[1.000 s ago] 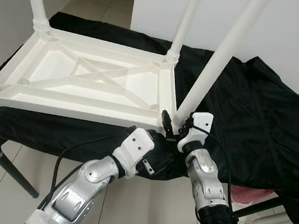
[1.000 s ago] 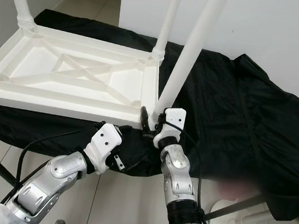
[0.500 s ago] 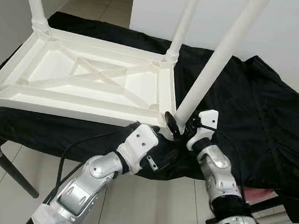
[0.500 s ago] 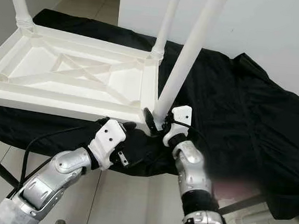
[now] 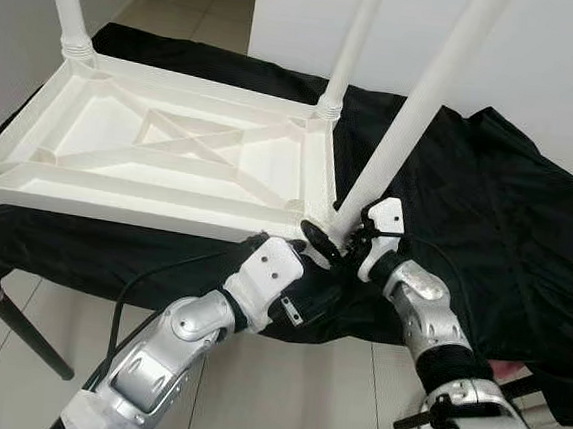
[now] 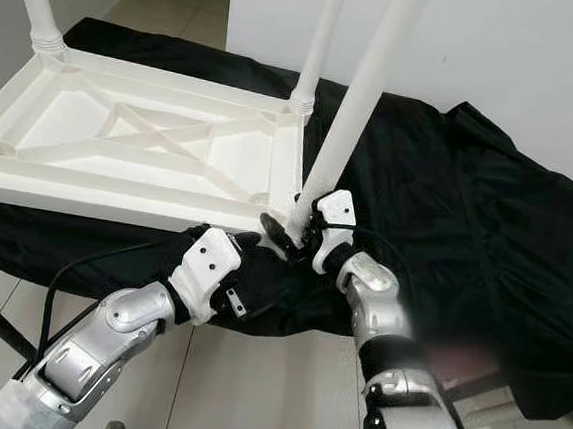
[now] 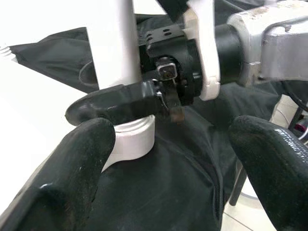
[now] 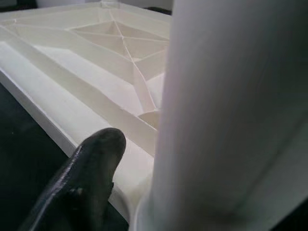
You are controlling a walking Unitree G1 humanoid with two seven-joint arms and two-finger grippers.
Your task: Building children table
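The white children's table (image 5: 117, 205) lies upside down on a black cloth (image 5: 487, 212), with its legs pointing up. My right gripper (image 5: 333, 235) is at the base of the near right leg (image 5: 416, 115), open around it where it meets the table's corner. One of its fingers (image 7: 115, 103) lies across the front of the leg's ribbed collar (image 7: 132, 142). In the right wrist view the same leg (image 8: 231, 110) stands close beside that black finger (image 8: 91, 163). My left gripper (image 5: 313, 283) hangs open just below that corner, over the cloth, its fingers (image 7: 72, 183) wide apart and holding nothing.
Three other white legs (image 5: 351, 50) stand at the remaining corners. The cloth drapes over a stand with a black leg (image 5: 25, 332) on the tiled floor (image 5: 281, 395). A white wall (image 5: 561, 58) rises behind, and something pink (image 5: 506, 368) sits low on the right.
My right forearm has swung out to the right while its gripper stayed at the leg's base and turned around it. My left gripper has stayed close to the table's corner.
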